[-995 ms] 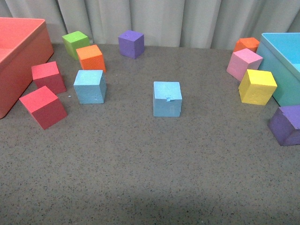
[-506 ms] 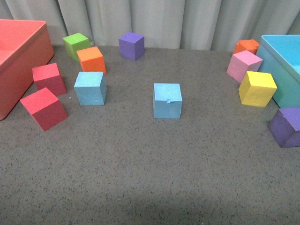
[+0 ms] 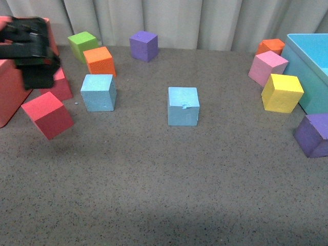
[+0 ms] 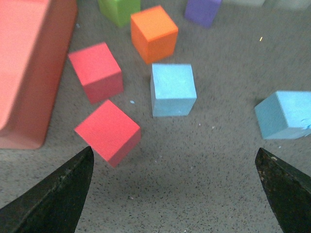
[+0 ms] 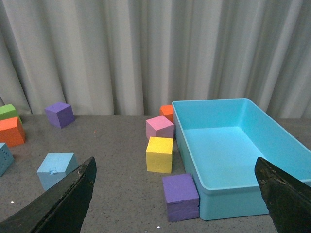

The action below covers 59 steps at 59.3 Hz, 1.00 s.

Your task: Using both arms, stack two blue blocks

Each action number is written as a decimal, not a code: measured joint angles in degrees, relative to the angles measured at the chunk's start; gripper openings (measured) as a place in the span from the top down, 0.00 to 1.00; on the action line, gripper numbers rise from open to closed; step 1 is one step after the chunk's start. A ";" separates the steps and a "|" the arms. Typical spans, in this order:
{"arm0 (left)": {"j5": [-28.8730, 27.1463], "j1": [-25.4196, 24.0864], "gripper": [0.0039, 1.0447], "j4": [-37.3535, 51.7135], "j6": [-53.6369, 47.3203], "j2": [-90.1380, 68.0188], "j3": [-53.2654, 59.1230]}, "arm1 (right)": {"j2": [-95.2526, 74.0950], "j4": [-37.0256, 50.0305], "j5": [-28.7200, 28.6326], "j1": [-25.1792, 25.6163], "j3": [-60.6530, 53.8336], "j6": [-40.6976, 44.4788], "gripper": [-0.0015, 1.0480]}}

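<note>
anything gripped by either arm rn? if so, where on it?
Nothing is held. The left gripper and right gripper are both open and empty. The notched blue block and the other blue block sit free on the table.

You're working on a grey speckled tabletop; take the notched blue block near its middle as your marker. To its left, apart from it, sits the second blue block. Further left lie the near red cube, the far red cube and the red bin. Behind and left of the marker stand the left orange cube, the green cube and the back purple cube. Well to the marker's right you'll find the yellow cube, pink cube, right orange cube and near purple cube, all close to the turquoise bin.
</note>
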State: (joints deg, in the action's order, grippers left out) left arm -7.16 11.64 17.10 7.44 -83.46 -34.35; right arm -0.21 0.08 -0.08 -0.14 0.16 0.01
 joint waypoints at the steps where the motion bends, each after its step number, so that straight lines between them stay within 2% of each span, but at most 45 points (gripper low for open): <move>1: -0.09 0.42 0.06 -0.85 0.00 -2.56 -2.03 | 0.00 0.00 0.00 0.00 0.00 -0.02 0.09; 11: -3.82 2.21 0.06 -8.44 1.68 -21.09 -21.35 | 0.00 0.00 0.02 0.00 0.00 -0.02 0.09; 16: -5.31 2.54 0.06 -9.90 2.51 -26.51 -27.06 | 0.00 0.00 0.02 0.00 0.00 0.00 0.09; 30: -3.65 2.56 0.06 -15.04 4.28 -34.56 -35.04 | 0.00 0.00 0.00 0.00 0.00 -0.02 0.09; 44: -5.46 1.95 0.06 -19.19 5.14 -41.16 -43.23 | 0.00 0.00 0.02 0.00 0.00 0.00 0.09; 59: -4.92 0.98 0.06 -23.85 5.81 -46.14 -48.54 | 0.00 0.00 0.00 0.00 0.00 -0.02 0.09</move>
State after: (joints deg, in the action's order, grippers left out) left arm -12.08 12.62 -6.74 13.26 -129.60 -82.89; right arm -0.21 0.08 -0.08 -0.14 0.16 -0.01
